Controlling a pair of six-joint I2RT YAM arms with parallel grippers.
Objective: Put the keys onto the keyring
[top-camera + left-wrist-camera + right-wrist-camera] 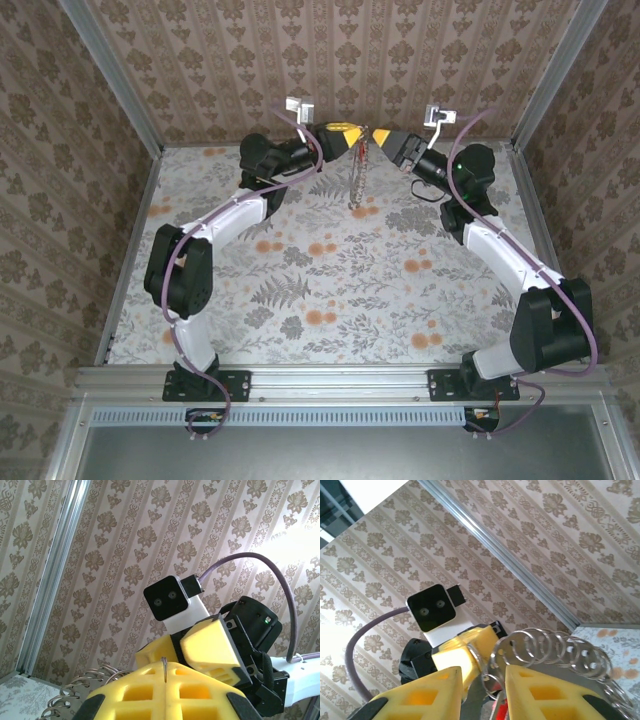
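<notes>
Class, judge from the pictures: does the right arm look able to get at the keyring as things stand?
Probably yes. The keyring hangs from the shut left gripper, and the right gripper has its parted fingertips just short of it, nothing in between.

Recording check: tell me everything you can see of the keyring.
The keyring is thin silvery-grey metal. It hangs in the air as a narrow vertical loop above the far middle of the floral table. Up close it carries a crowded fringe of small flat metal rings with holes, fanned in an arc. The left claw is shut on what looks like a thin wire of it. The fringe runs just beyond the right claw's parted fingers, so they don't grip it.
</notes>
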